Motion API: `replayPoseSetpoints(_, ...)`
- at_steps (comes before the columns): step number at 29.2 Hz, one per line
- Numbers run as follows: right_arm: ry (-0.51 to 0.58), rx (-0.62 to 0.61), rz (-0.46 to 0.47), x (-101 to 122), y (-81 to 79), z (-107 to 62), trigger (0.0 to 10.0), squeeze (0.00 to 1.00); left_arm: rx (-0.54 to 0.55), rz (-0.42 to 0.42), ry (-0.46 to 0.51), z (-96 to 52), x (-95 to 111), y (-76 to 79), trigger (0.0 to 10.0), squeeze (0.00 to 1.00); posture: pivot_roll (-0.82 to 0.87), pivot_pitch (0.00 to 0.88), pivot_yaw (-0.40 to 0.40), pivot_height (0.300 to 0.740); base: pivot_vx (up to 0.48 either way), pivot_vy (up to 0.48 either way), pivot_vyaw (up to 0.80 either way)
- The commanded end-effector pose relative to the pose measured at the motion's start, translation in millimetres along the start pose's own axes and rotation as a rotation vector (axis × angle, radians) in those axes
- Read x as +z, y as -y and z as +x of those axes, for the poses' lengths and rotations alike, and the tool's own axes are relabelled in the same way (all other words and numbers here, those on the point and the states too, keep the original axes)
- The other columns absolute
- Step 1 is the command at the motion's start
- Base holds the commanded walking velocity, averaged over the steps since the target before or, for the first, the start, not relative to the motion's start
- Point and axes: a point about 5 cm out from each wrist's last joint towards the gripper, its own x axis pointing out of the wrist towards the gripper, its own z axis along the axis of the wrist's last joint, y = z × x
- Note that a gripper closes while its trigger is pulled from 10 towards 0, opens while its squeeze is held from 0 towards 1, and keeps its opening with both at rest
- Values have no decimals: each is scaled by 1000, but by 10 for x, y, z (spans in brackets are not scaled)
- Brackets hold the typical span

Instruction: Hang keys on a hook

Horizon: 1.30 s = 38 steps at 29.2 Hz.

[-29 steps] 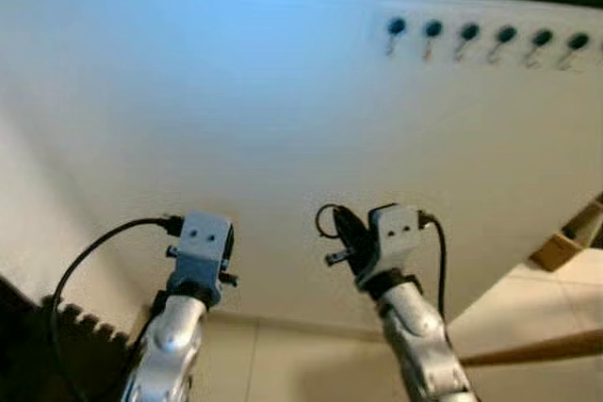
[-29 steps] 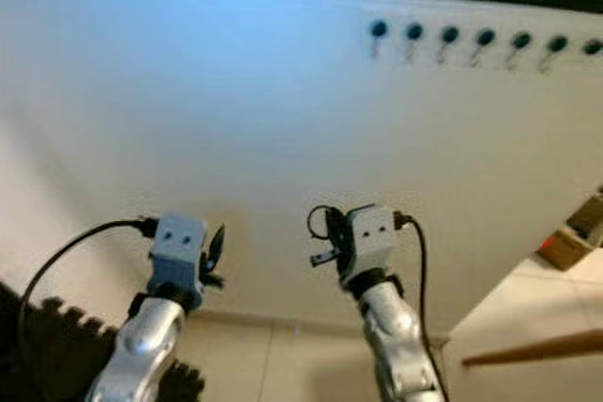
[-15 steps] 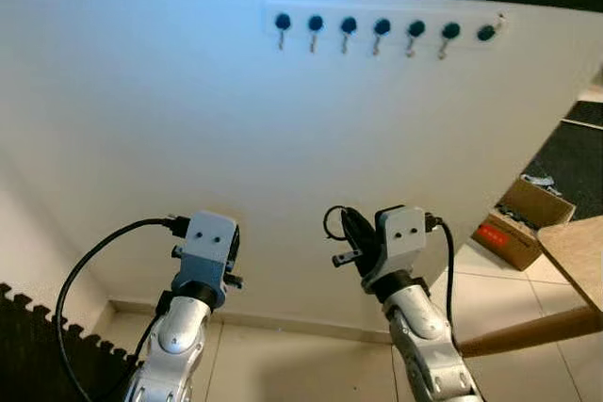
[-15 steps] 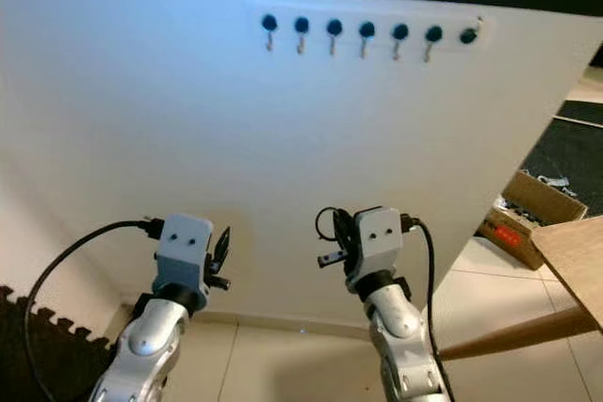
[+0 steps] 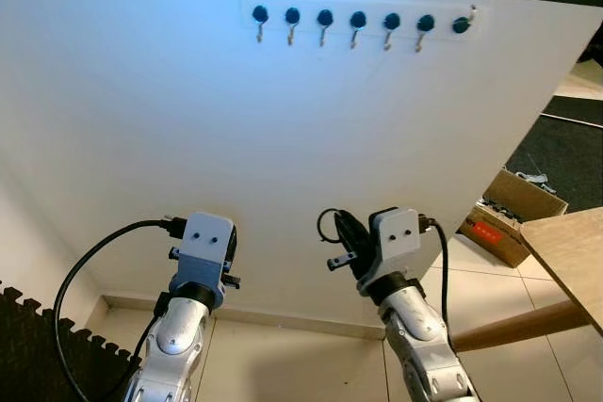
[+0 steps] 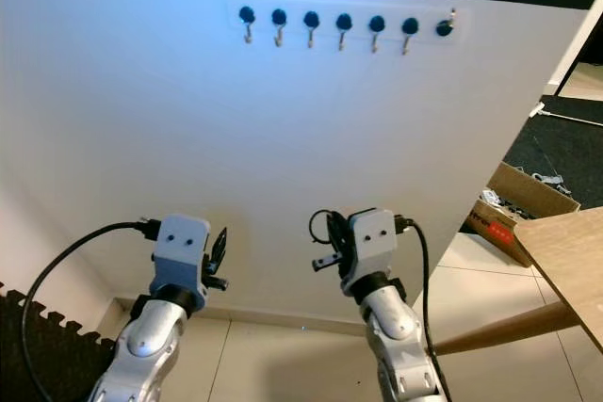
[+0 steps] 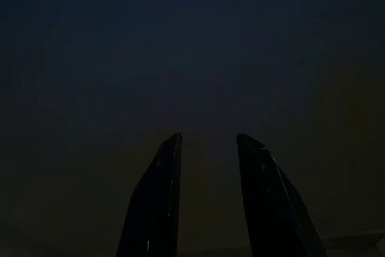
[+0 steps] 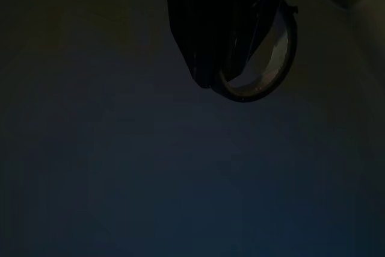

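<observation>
Two grippers are raised low in the frame before a white wall. The right gripper (image 5: pixel 345 237), just right of centre near the bottom, is closed on the keys (image 5: pixel 334 240): a dark ring loops out to the upper left of the fingers and a small part of the gripper pokes out to the left just below it. In the right wrist view the ring (image 8: pixel 260 64) hangs round the tips of the black fingers (image 8: pixel 198 34), its opening facing the camera. The left gripper (image 5: pixel 229 256), lower left, holds nothing; the left wrist view shows its two fingers (image 7: pixel 157 197) parted against a dark wall. A row of hooks (image 5: pixel 357 26), seven dark knobs with small metal hooks under most of them, runs across the top centre of the frame, well above the keys. Of the keys only the ring can be made out, standing up above that small part of the gripper. My judgement is that the main risk is the reach: the hooks are high and small, so the ring could miss the hook tip or meet it edge-on and slip off. A cardboard box (image 5: pixel 509 214) and a wooden table (image 5: pixel 570 251) sit at right.
</observation>
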Motion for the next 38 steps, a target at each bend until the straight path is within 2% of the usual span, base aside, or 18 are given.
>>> replayPoseSetpoints(1, -16, -3, 7, -33, 11, -16, 10000, 0, 4, 2, -24, -16, -57, -4, 10000, 0, 79, 158, -15, 740, 0, 0, 0)
replayPoseSetpoints(7, -16, 0, 7, -31, 8, -15, 10000, 0, 9, -7, -27, -16, -60, -6, 10000, 0, 79, 158, -15, 740, 0, 126, 0)
replayPoseSetpoints(15, -17, 3, 8, -38, 3, -12, 10000, 0, 11, -11, -28, -14, -63, -9, 10000, 0, 81, 150, -16, 740, 0, 466, 0)
replayPoseSetpoints(33, -17, -3, 12, -41, -3, -11, 10000, 0, 9, -2, -14, -6, -37, -15, 10000, 0, 82, 156, -10, 740, 0, 0, 0)
replayPoseSetpoints(38, -14, -4, 8, -33, 2, -14, 10000, 0, 20, 13, 27, 25, 73, -51, 10000, 0, 81, 158, -11, 740, 0, 0, 0)
